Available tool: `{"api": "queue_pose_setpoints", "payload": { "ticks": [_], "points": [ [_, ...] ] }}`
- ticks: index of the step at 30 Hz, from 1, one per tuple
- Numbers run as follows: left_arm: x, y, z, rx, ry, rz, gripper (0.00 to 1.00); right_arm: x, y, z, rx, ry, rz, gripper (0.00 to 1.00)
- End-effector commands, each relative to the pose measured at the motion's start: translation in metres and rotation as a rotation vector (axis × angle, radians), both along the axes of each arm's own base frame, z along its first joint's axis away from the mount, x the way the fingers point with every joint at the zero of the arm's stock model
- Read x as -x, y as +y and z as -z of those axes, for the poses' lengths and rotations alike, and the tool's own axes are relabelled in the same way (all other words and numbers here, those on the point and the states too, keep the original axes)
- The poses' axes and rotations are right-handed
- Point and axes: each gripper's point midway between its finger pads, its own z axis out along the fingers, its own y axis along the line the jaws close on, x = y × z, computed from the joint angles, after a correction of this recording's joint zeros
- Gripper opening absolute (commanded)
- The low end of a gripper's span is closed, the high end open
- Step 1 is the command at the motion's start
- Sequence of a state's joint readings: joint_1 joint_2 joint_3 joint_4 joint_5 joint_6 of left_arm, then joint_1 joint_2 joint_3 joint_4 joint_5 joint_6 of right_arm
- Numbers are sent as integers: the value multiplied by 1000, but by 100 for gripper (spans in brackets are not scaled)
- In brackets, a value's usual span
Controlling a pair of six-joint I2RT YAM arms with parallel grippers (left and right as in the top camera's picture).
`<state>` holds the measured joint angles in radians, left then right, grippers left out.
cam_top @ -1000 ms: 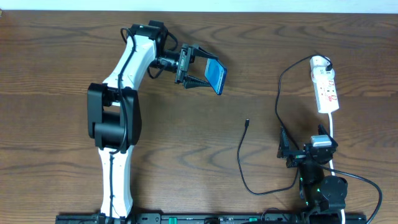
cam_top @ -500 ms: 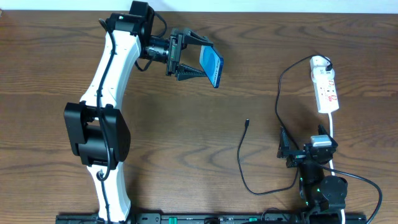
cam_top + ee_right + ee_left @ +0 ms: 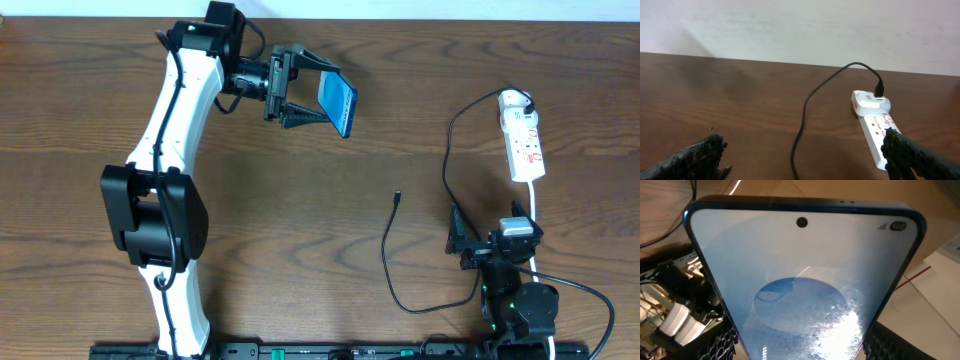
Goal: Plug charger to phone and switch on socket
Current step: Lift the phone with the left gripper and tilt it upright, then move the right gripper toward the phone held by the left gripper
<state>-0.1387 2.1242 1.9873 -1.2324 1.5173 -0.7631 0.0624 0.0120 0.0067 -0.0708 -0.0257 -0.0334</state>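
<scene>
Holding the phone point(image 3: 339, 102) by its two long edges, the left gripper point(image 3: 322, 97) is closed on it near the far side of the bench point(image 3: 300, 220). The phone is off the surface and tilted, its lit blue screen partly visible from overhead. In the left wrist view the phone point(image 3: 805, 290) fills the frame, screen toward the camera, with black fingers point(image 3: 720, 345) at both lower corners.

The right gripper point(image 3: 487, 245) is held well above the bench near the front right, jaws wide apart and holding nothing. Its fingers point(image 3: 690, 160) show at the bottom corners of the right wrist view.

The charger point(image 3: 386, 255) lies loose on the bench. Its small plug point(image 3: 398, 197) is mid-bench, well apart from the phone and touching nothing. The cable loops forward, then runs back up to the far end of the socket point(image 3: 523, 140). The socket lies flat at the right side, with its white cord point(image 3: 537, 215) trailing toward the front. The switch state is too small to tell.
</scene>
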Motion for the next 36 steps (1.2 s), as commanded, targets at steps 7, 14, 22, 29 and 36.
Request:
{"api": "queue_pose_setpoints", "payload": {
  "ticks": [7, 14, 22, 29, 36],
  "points": [
    [-5, 20, -28, 60, -34, -45, 72, 0, -8, 0, 36, -5, 45, 99],
    [-5, 22, -28, 60, -34, -48, 72, 17, 62, -27, -259, -43, -369, 99],
    [-5, 22, -28, 60, -37, -48, 72, 44, 81, -106, -300, -275, -548, 99],
    [-5, 22, -28, 60, -33, -48, 72, 17, 71, -97, -183, 108, -414, 99],
    [-5, 22, -28, 60, -33, -48, 72, 29, 136, -113, -303, 261, -900, 99]
  ]
}}
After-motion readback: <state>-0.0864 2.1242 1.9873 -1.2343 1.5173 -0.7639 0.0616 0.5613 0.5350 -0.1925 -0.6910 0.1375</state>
